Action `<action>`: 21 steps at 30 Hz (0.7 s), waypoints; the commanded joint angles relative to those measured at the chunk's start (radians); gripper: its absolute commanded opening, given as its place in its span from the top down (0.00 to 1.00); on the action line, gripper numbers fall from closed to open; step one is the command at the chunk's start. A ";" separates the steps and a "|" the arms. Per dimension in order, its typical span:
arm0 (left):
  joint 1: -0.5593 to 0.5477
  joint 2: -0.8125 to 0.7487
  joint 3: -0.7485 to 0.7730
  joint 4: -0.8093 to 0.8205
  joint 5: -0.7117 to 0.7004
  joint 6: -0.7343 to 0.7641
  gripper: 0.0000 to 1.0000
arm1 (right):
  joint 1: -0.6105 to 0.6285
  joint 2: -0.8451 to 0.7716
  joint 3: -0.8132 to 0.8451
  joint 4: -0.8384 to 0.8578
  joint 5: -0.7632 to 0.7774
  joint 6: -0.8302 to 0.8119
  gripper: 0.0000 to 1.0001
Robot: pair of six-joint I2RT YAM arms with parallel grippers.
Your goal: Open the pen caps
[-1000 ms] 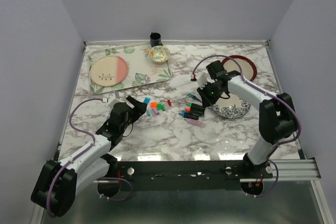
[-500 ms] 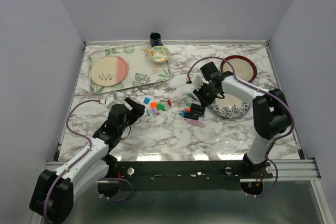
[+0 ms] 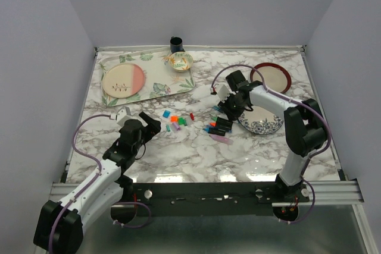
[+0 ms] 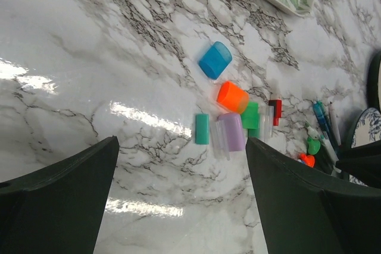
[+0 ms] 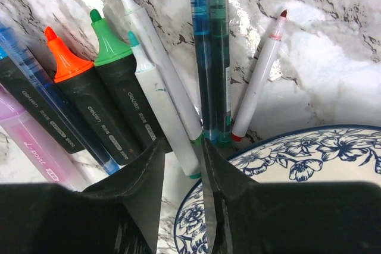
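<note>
Several loose pen caps lie on the marble left of centre: blue, orange, green, teal, purple and red. My left gripper is open and empty, to the left of the caps. The uncapped pens lie in a row: black highlighters with orange and green tips, white pens and thin pens. My right gripper stands low over them, its jaws slightly open at the back end of a white pen with a teal tip.
A blue patterned plate lies right beside the pens, under my right gripper. A red-rimmed plate is behind it. A leaf-print tray with a pink plate, a small bowl and a dark cup are at the back left.
My left gripper has drawn back toward the near left, away from the caps. My right gripper has opened its jaws a little over the row of pens.
</note>
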 commanded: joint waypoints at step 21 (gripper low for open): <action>0.282 0.447 0.369 -0.245 -0.132 0.353 0.21 | 0.002 -0.352 -0.040 -0.025 -0.298 -0.017 0.55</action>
